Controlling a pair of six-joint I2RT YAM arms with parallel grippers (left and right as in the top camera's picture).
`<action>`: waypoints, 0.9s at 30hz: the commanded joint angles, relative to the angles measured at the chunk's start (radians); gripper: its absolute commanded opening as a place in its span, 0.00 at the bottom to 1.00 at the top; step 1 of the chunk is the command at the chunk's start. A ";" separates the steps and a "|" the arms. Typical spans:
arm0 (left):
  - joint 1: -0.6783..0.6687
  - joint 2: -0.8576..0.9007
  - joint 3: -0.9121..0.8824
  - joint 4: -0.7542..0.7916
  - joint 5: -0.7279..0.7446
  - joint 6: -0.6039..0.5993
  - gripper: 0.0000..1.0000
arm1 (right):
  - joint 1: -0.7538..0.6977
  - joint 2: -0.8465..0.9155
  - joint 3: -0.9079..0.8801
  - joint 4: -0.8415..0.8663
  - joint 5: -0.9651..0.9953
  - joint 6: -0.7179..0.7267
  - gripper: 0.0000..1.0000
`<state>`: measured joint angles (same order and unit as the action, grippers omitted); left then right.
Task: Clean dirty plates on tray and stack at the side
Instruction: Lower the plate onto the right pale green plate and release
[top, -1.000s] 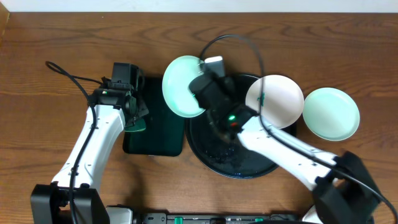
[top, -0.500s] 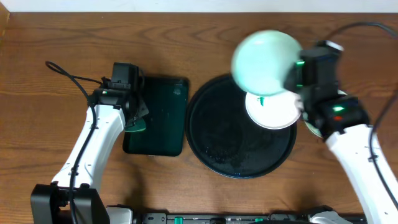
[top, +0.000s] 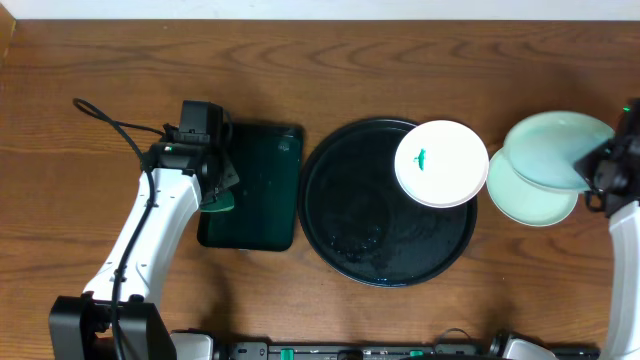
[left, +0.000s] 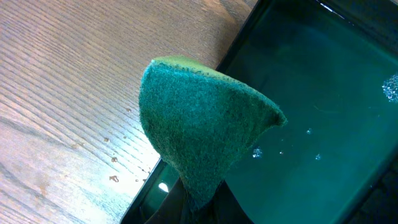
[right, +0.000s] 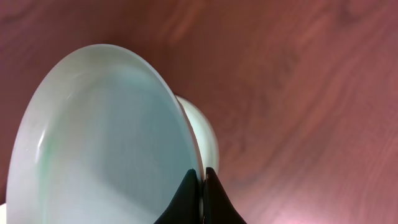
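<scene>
Three plates in view. The white plate (top: 441, 163) lies on the black tray (top: 365, 225) at its upper right, overhanging the rim, with a small dark green smear (top: 422, 157) on its left part. The rest of the tray looks wet and bears no other plate.

The right gripper (top: 598, 172) is clamped on the rim of one mint plate (top: 555, 148), to the right of the tray. In the right wrist view its fingers (right: 186, 193) pinch the plate edge with no gap. That plate is tilted and, seen from overhead, overlaps the second mint plate (top: 528, 203), which lies flat on the table (top: 300, 70) just beside the tray. Cannot tell whether the two plates touch.

The left gripper (top: 218, 196) is closed on a folded green sponge (left: 199, 130), hanging over the left edge of the green rectangular tray (top: 262, 190). Water droplets show on the wood beside it.
</scene>
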<state>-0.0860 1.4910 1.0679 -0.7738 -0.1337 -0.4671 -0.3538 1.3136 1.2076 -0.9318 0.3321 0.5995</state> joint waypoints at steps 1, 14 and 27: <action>0.003 -0.013 -0.001 0.002 -0.009 -0.001 0.08 | -0.053 -0.005 -0.019 -0.009 0.003 0.013 0.01; 0.003 -0.013 -0.001 0.002 -0.009 -0.001 0.07 | -0.084 -0.005 -0.314 0.225 0.008 0.037 0.02; 0.003 -0.013 -0.001 0.002 -0.009 -0.002 0.08 | -0.084 -0.005 -0.529 0.466 -0.003 0.036 0.01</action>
<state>-0.0860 1.4910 1.0679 -0.7738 -0.1337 -0.4671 -0.4316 1.3140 0.7086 -0.4858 0.3283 0.6209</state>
